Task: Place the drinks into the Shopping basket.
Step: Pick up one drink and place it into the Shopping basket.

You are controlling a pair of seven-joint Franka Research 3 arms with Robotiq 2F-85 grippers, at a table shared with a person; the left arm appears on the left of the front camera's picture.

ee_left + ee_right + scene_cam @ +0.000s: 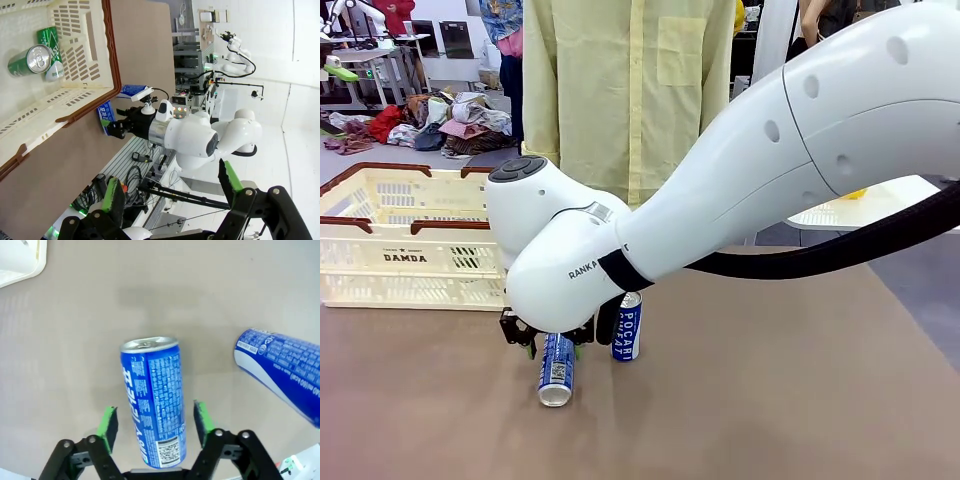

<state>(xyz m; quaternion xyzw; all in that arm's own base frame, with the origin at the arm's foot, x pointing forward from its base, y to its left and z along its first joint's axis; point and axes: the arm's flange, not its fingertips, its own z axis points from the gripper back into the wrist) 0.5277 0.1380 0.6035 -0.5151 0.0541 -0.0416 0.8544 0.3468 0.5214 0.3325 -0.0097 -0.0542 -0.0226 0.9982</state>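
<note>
A blue drink can (556, 370) lies on the brown table just under my right gripper (552, 342). In the right wrist view this can (152, 405) sits between the green pads (107, 422), and a gap shows on each side, so the gripper (154, 421) is open around it. A second blue can (627, 327) stands upright close to its right, seen also in the right wrist view (280, 367). The cream Shopping basket (400, 250) stands at the back left. My left gripper (172, 200) hangs open beside the basket (112, 65), where a green can (27, 61) lies.
A pale yellow shirt (625, 90) hangs at the far side of the table. A white tray (850, 208) sits at the back right. My right arm (740, 170) spans the middle of the table.
</note>
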